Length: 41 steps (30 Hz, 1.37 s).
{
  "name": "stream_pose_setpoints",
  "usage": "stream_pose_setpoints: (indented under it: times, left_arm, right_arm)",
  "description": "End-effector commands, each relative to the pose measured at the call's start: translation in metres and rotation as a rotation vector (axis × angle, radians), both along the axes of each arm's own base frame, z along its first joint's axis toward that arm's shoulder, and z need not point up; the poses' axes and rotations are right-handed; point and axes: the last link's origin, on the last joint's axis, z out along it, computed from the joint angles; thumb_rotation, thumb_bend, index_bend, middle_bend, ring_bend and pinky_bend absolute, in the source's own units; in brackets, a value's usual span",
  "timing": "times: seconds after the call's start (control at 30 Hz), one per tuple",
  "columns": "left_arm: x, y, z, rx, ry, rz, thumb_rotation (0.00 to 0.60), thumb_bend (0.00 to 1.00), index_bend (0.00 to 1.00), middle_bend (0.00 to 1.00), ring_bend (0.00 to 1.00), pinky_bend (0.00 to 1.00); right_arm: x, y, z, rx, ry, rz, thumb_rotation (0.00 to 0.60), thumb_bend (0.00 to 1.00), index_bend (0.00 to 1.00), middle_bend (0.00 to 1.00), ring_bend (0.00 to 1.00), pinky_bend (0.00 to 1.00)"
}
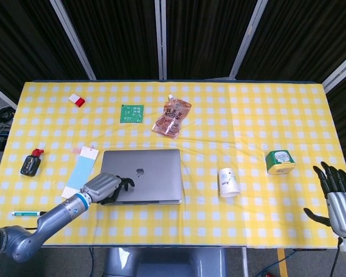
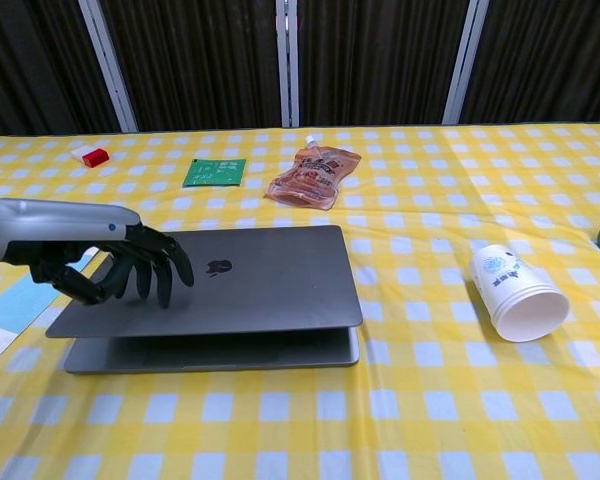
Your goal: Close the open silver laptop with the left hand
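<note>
While the laptop (image 2: 220,290) lies mid-worktop with its lid just ajar, the left robot hand (image 2: 130,270) rests spread, holding nothing, seemingly touching the lid's left part; long axis left-right.

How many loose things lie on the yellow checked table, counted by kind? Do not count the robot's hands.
Laptop: 1
Paper cup: 1
Snack pouch: 1
Green packet: 1
Green tin: 1
Red and white block: 1
Blue tag: 1
Black and red device: 1
Pen: 1
Total: 9
</note>
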Motion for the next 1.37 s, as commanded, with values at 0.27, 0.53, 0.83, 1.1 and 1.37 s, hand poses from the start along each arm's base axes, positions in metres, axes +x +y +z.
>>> stream_pose_setpoints:
  times: [0.27,0.53,0.83,1.1,1.37]
  left_arm:
    - [-0.011,-0.005,-0.03,-0.042,-0.003,0.054,0.6,1.0,0.24,0.32,0.32,0.37]
    - [-0.002,0.0,-0.016,0.023,-0.063,0.046,0.6,1.0,0.25,0.32,0.32,0.36]
    - [-0.011,0.002,0.077,0.469,-0.21,0.037,0.6,0.01,0.0,0.0,0.0,0.0]
    - [-0.055,-0.047,0.12,0.681,-0.052,0.113,0.6,0.0,0.0,0.0,0.0,0.0]
    - [-0.082,-0.094,0.126,0.759,0.048,0.131,0.6,0.0,0.0,0.0,0.0,0.0]
  right_arm:
    - [-0.001,-0.001,0.0,0.003,-0.001,-0.004,0.6,0.0,0.0,0.0,0.0,0.0]
    - [0.0,0.0,0.001,0.0,-0.005,0.0,0.6,0.0,0.0,0.0,0.0,0.0]
    - [0.002,0.003,0.002,-0.002,-0.014,0.015,0.6,0.0,0.0,0.0,0.0,0.0]
    - [0.003,0.005,0.001,0.008,-0.024,0.024,0.6,0.0,0.0,0.0,0.0,0.0]
    - [0.004,0.008,0.004,0.003,-0.036,0.036,0.6,0.0,0.0,0.0,0.0,0.0]
